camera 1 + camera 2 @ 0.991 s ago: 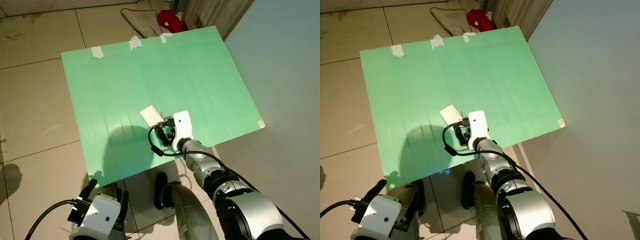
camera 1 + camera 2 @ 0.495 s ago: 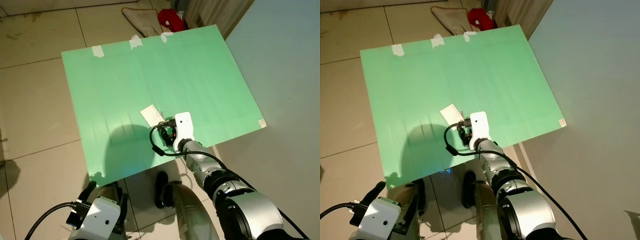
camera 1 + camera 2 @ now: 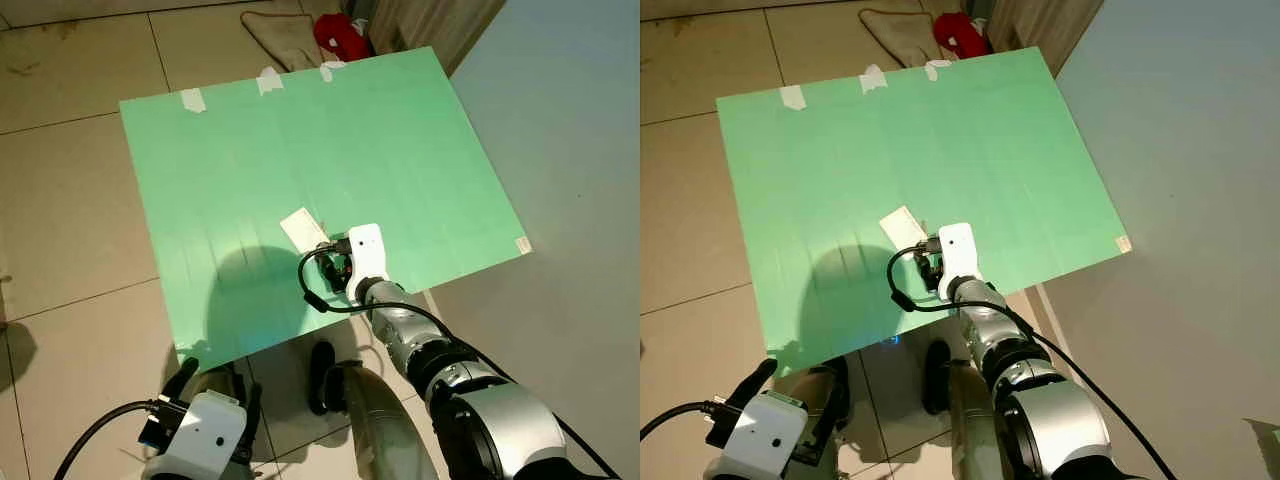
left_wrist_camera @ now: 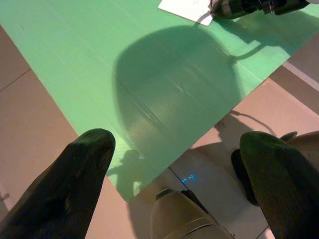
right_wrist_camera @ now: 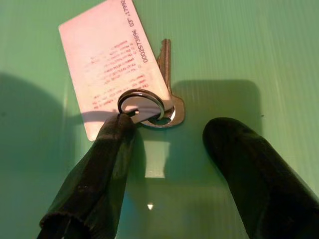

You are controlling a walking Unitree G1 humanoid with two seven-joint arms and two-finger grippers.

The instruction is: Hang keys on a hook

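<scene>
On the green sheet [image 3: 300, 140] taped flat to the table top [image 3: 60, 220], the keys [image 5: 167, 94] lie just ahead of the right gripper [image 5: 169, 134]. Bunch consists of one metal key, a ring [image 5: 141, 105] and a white card tag [image 5: 112, 64] with small printed text; the key blade lies along the card's edge, its head under the ring. Right gripper fingers stand apart, not closed on anything: one fingertip [image 5: 119, 124] touches the ring's rim, the other sits beside the key head with a gap of bare green between. From the head camera, the card [image 3: 303, 229] shows as a small white rectangle near the sheet's near half, just beyond the gripper.

Right arm [image 3: 420, 350] reaches forward and down from the robot's right side, wrist low over the sheet, white wrist housing [image 3: 365, 250] on top, black cable looping off its left side.

Left gripper [image 4: 174, 164] hangs low near the robot's body above the sheet's near corner, fingers wide apart, holding nothing. The robot's rounded shadow falls on the sheet beside the keys.

Beyond the sheet's far edge: a beige cloth [image 3: 280, 35] and a red item [image 3: 335, 35] on the floor. Three tape strips [image 3: 267, 81] hold the far edge.
</scene>
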